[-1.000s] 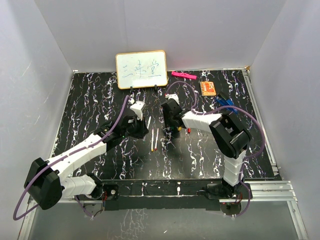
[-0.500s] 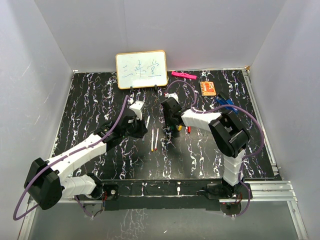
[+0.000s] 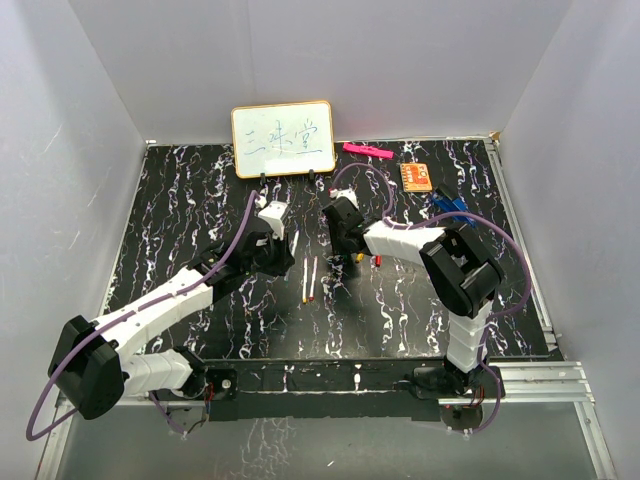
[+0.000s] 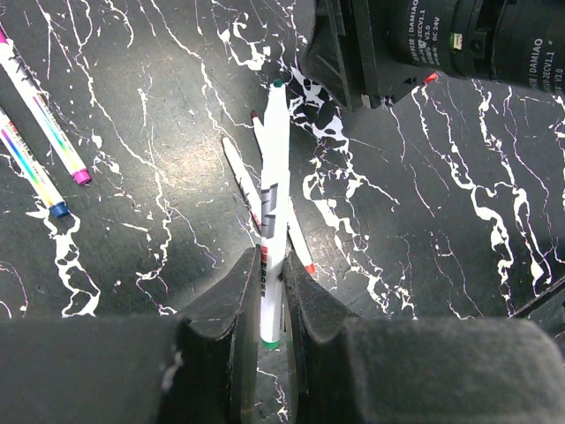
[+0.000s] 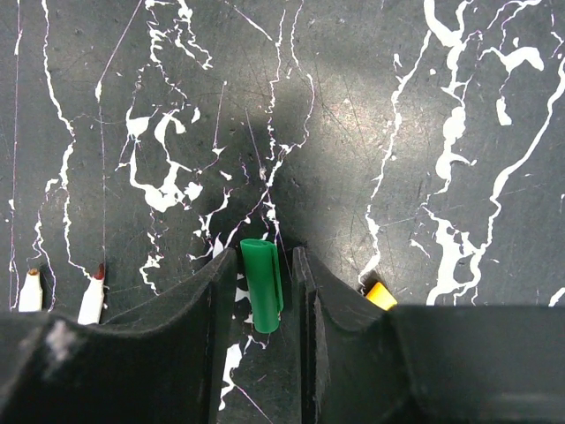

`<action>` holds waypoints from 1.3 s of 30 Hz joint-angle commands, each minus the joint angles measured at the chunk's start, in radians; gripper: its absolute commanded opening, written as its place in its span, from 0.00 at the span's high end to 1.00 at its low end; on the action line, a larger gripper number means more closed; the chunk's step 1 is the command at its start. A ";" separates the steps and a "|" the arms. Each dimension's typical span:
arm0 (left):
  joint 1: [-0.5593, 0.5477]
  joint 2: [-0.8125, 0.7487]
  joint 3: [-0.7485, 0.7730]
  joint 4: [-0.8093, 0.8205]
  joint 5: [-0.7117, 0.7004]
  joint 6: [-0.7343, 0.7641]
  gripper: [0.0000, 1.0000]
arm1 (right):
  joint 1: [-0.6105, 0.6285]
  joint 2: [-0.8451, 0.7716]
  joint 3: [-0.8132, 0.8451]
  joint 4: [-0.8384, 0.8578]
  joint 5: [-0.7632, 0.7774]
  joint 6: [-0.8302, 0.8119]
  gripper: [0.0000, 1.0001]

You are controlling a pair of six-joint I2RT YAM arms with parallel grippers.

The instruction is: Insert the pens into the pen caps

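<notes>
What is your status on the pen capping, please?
Left gripper shut on green-tipped pen. Right gripper open around green cap, not clamped. Yellow cap lies close alongside.

The left arm (image 3: 170,295) stretches diagonally from its base toward the whiteboard (image 3: 283,139), its wrist pitched down just below the board's left half. The left hand (image 4: 271,261) is clamped on a pen (image 4: 272,177) that juts out ahead of it. The right arm (image 3: 405,238) rises from its base, folds at the elbow and reaches leftward to below the whiteboard's right half, close beside the left wrist. The right hand (image 5: 265,256) points down at the worktop (image 3: 200,200), its fingers (image 5: 221,309) narrowly parted either side of a green cap (image 5: 261,283), and whether they press it cannot be told.
</notes>
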 commanded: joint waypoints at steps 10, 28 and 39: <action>0.006 -0.020 0.008 0.004 -0.023 -0.007 1.00 | 0.015 0.115 -0.042 -0.197 -0.039 0.024 1.00; 0.006 0.022 0.018 0.053 0.029 -0.016 1.00 | -0.001 -0.203 0.048 0.051 0.009 -0.015 1.00; 0.006 0.050 -0.067 0.367 0.249 -0.112 1.00 | -0.006 -0.485 -0.239 0.566 -0.133 0.060 1.00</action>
